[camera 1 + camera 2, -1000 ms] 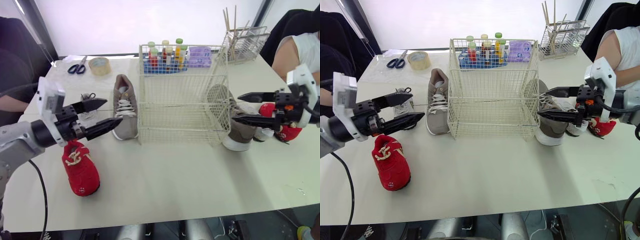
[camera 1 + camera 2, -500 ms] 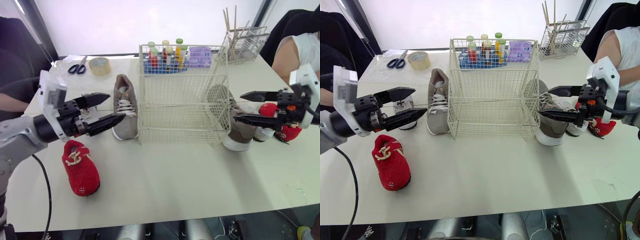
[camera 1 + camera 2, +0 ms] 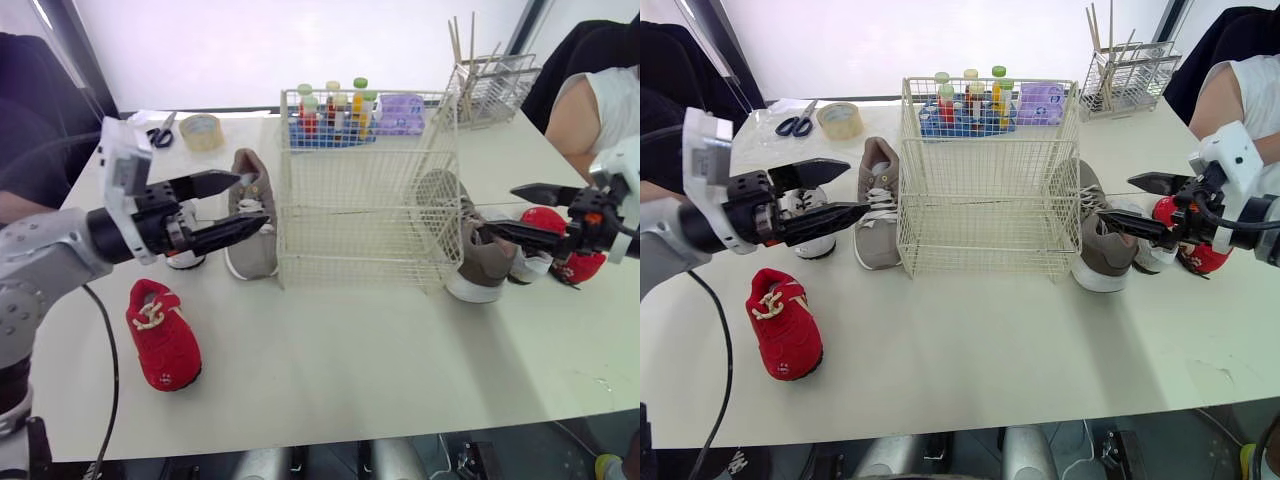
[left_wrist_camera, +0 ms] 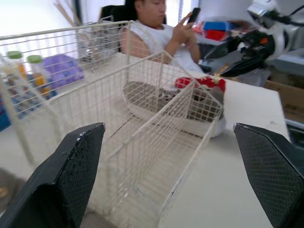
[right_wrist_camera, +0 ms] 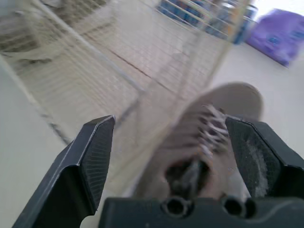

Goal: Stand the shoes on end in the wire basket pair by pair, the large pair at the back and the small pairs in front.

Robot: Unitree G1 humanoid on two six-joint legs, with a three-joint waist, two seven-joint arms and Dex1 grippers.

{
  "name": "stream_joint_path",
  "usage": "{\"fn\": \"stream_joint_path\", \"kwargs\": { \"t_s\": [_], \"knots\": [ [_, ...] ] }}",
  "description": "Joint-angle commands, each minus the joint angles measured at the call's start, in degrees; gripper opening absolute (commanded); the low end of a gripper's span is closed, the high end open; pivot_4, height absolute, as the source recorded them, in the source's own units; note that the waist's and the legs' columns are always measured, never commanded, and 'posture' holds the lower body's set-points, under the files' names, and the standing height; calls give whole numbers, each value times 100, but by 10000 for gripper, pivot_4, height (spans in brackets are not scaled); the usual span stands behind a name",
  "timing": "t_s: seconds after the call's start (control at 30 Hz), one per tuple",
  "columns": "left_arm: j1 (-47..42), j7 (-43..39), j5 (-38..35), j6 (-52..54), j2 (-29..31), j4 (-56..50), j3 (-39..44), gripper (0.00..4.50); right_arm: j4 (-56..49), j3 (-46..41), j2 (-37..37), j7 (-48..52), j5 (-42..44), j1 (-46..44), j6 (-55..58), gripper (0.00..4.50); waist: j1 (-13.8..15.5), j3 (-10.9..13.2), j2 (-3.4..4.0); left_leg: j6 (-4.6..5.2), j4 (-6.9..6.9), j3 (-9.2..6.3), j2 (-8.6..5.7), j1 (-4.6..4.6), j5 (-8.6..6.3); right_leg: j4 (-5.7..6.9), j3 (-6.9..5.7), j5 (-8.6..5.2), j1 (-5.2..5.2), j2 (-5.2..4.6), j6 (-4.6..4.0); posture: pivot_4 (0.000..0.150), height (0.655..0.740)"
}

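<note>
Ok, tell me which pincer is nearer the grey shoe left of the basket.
Left. The left pincer is by that grey shoe; the right pincer is beyond the wire basket.

White counter (image 3: 990,340) w/ wire basket (image 3: 985,200) mid, grey shoe (image 3: 877,205) L of it, second grey shoe (image 3: 1100,248) R, red shoe (image 3: 783,325) front-L; tape roll (image 3: 840,120), scissors (image 3: 795,125), tube rack (image 3: 965,108) at back.

Left gripper (image 3: 254,197): black tapered fingers, cross-hatched pads (image 4: 80,166); white wrist housing (image 3: 125,170); grey forearm (image 3: 45,255); black cable (image 3: 113,365) trailing; right gripper (image 3: 497,207): identical, orange mark (image 3: 598,218) on wrist.
</note>
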Motion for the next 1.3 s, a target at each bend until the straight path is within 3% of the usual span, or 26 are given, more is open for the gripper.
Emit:
{"fn": "stream_joint_path", "kwargs": {
  "t_s": [0.03,0.23,0.4,0.63,0.87,1.17,1.3],
  "knots": [
    [-303,-316,249,-177,-121,214,-218,45000,-566,-589,254,-905,106,31,747,39940,-8,0,0,2,-1,0,0,0,4,0,0,1,-1,1,2,1500,7400],
    [-706,-816,742,-409,-463,669,-612,45000,-1586,-834,1350,-2483,4,234,1835,39940,-3,-2,-2,3,-3,-1,5,0,10,4,1,3,-3,8,6,1500,7400],
    [-721,-1032,980,-529,-608,803,-633,45000,-2050,-683,2090,-3065,-57,514,2082,39940,-3,-3,-1,1,-1,-1,2,0,13,4,1,4,-1,8,7,1500,7400],
    [-608,-1069,1112,-552,-661,738,-508,45000,-1932,-117,2573,-3491,-526,962,1675,39940,-12,-6,-1,3,2,-1,2,1,13,5,1,4,1,11,8,1500,7400],
    [-484,-1025,1147,-536,-594,651,-378,45000,-1314,243,2966,-3723,-879,797,1040,39940,-31,-10,-7,11,1,-1,3,24,8,5,1,4,23,15,7,1500,7400],
    [-448,-1012,1202,-537,-577,621,-322,45000,-1294,294,3032,-3771,-963,686,864,2676,-22,-14,-13,19,-6,-1,6,68,2,2,1,-5,59,16,-8,1500,7400],
    [-504,-1052,1254,-562,-570,678,-349,45000,-1544,81,2899,-3771,-783,388,1096,821,-18,-14,-12,19,-7,-1,6,68,2,3,1,-4,58,15,-6,1500,7400]
  ]
}}
